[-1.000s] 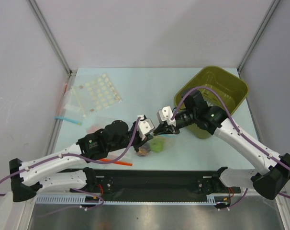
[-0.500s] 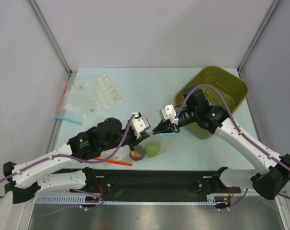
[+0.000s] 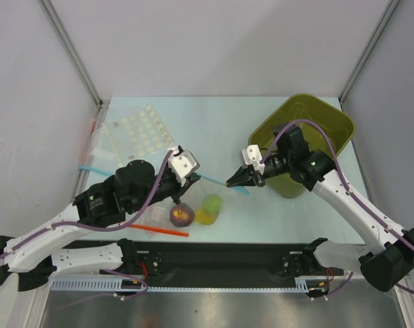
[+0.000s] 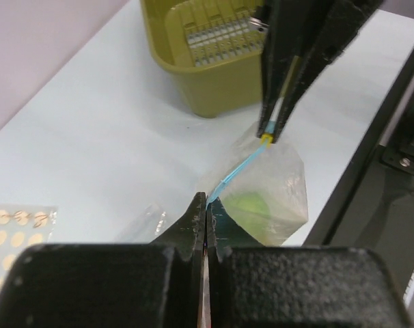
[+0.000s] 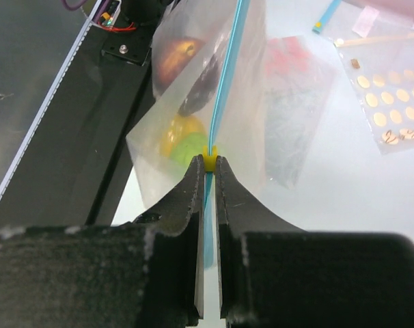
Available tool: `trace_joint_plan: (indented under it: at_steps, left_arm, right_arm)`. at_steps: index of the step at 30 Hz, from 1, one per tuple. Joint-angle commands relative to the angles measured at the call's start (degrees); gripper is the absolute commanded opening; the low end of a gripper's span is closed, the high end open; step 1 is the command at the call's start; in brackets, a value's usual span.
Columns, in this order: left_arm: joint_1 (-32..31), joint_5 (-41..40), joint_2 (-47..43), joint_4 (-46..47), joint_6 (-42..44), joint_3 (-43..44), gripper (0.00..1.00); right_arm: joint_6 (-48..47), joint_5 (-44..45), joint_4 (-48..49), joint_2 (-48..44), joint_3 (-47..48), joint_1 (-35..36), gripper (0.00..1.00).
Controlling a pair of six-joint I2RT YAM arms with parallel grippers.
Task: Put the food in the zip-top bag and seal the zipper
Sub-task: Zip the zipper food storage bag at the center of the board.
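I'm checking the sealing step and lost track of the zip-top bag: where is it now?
In the top view the zip-top bag is near the table's front centre, its zipper stretched between the left gripper and right gripper, left of the olive bin.

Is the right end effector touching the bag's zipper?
Touching. The right wrist view shows the right end effector pinched directly on the zipper, with no gap visible.
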Motion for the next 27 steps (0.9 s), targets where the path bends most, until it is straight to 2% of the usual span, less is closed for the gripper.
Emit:
trace_joint_plan:
  at_steps: [1, 8, 22, 27]
  left_arm:
    - [0.64, -8.96, -2.9, 3.12, 1.03, 5.42, 0.0]
    - [1.16, -16.53, -4.58, 2.51, 4.71, 7.45, 0.0]
    - [3.8, -21.9, -4.67, 3.21, 3.23, 4.72, 0.0]
    - [4.07, -19.98, -4.75, 5.05, 1.21, 1.83, 0.0]
  right_arm:
    - [1.38, 0.84, -2.47, -2.07, -3.82, -1.72, 0.0]
    - [3.67, 2.59, -4.22, -6.9, -8.75, -3.74, 0.0]
    - [7.62, 6.28, -9.06, -18.15, -18.33, -7.7, 0.0]
    - [9.55, 8.57, -10.12, -20.26, -18.42, -8.49, 0.0]
